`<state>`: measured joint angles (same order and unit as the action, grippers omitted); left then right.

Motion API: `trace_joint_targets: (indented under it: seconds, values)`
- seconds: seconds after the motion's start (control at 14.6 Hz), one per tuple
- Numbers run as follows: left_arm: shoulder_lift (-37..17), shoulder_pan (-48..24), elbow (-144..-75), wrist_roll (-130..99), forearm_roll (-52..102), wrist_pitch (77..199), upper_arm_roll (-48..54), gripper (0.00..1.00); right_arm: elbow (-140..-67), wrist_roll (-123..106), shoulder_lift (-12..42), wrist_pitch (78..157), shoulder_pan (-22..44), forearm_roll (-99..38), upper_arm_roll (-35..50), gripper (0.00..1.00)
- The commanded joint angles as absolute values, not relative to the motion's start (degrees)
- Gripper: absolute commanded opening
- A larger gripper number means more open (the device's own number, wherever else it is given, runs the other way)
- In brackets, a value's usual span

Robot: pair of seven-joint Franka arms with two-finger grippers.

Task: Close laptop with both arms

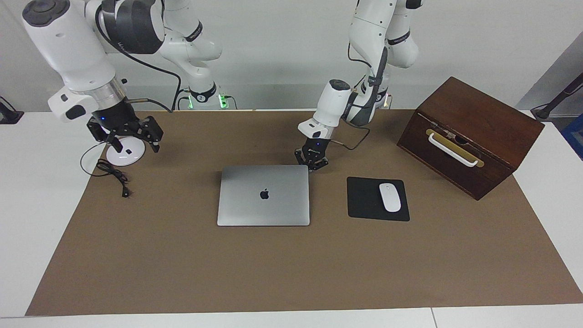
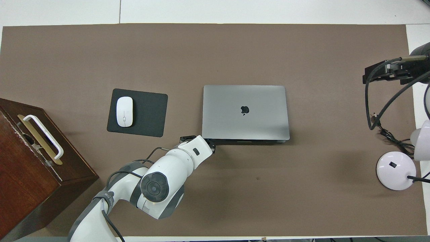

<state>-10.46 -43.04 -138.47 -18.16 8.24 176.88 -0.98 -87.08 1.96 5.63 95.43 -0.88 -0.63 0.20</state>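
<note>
Laptop (image 1: 263,195): silver-grey, lid fully down, dark logo uppermost; lies flat at the middle of the brown mat (image 1: 291,269) on the bench (image 1: 27,218).

Left gripper (image 1: 311,164): low at the laptop's corner nearest the robots, on the side toward the left arm's end; jaws closed, fingertips together, holding nothing. In the overhead view the arm's white wrist hides most of it (image 2: 198,143). Whether the tips touch the laptop cannot be told.

Right gripper (image 1: 125,136): raised over the mat's edge at the right arm's end, farther from the robots than a round white puck (image 1: 125,155) with a black cable (image 1: 114,175); jaws spread wide, empty. It shows at the overhead view's edge (image 2: 386,72).

Black mouse pad (image 1: 377,198): beside the laptop, toward the left arm's end; white mouse (image 1: 390,197) on it.

Dark wooden box (image 1: 469,134): white handle on a brass plate; at the left arm's end, nearer the robots than the mouse pad.
</note>
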Motion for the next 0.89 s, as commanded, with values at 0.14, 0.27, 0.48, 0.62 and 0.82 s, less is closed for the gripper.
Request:
trace_joint_targets:
  seconds: [0.14,0.27,0.48,0.62,0.82]
  values:
    - [-6.4,-42.0,-138.6,-19.4,9.4,168.7,-0.4,0.0,-92.3,1.8,2.0,96.5,-1.8,-1.3,0.5,1.0]
    - [-5.4,-42.0,-138.6,-19.4,10.0,167.4,-0.4,0.0,-94.3,1.8,0.8,97.5,-1.8,-1.3,0.5,1.0]
    - [-3.7,-42.0,-138.6,-19.4,10.1,165.2,-0.4,0.0,-94.7,1.7,0.4,97.7,-1.8,-1.3,0.5,1.0]
    - [-3.2,-42.0,-138.2,-19.5,10.5,163.4,-0.5,0.0,-94.7,1.3,0.4,97.7,-1.8,-1.3,0.5,1.0]
    - [-1.6,-42.0,-136.9,-20.0,10.5,157.3,-0.8,0.0,-94.7,1.2,0.4,97.6,-1.8,-1.2,0.5,1.0]
